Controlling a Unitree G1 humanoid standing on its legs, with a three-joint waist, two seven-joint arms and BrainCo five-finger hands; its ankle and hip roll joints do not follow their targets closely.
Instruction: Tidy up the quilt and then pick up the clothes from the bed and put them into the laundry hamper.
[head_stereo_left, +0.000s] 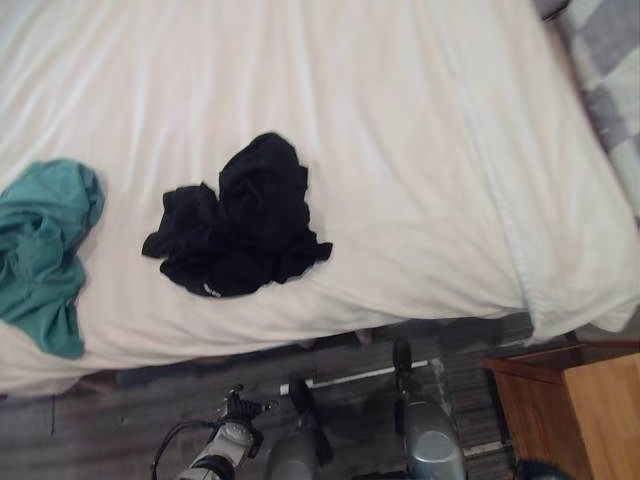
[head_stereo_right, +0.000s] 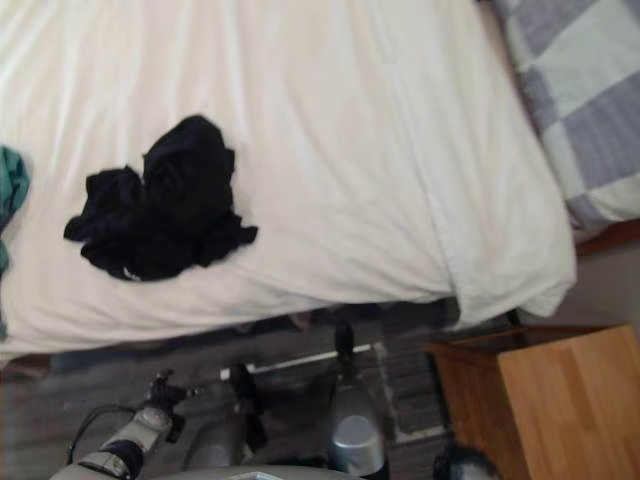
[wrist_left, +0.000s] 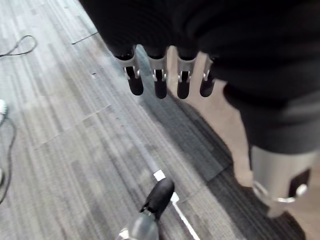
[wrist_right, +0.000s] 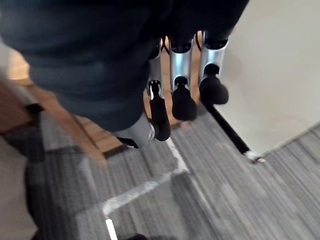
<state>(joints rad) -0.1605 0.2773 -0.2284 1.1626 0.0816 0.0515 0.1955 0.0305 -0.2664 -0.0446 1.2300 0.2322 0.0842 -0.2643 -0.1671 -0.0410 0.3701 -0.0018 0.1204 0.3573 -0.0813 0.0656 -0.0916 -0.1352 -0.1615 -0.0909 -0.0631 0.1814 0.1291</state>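
Bed (head_stereo_left: 400, 150) is the landmark: I see it covered by a white quilt (head_stereo_left: 420, 220), mostly flat with soft creases, its near edge hanging over the side toward the floor (wrist_left: 75, 140). Black clothes (head_stereo_left: 240, 220) sit bunched in a heap on the quilt, close to the near edge of the bed. Green garment (head_stereo_left: 45, 250) lies crumpled at the bed's left side, also near that edge, apart from the black heap. Grey-and-white checked pillow (head_stereo_right: 580, 110) lies along the bed's right side, past the quilt's edge. Wooden cabinet (head_stereo_right: 540, 400) stands on the floor off the bed's near right corner.

Left hand (wrist_left: 200, 35) hangs over grey carpet floor below the bed's edge; I read its fingers (wrist_left: 160, 82) as straight, loosely spread, holding nothing. Right hand (wrist_right: 100, 60) also hangs low over the carpet, beside a pale panel (wrist_right: 270, 65); its fingers (wrist_right: 182, 100) are relaxed, slightly bent, holding nothing. Neither hand touches the clothes or quilt.
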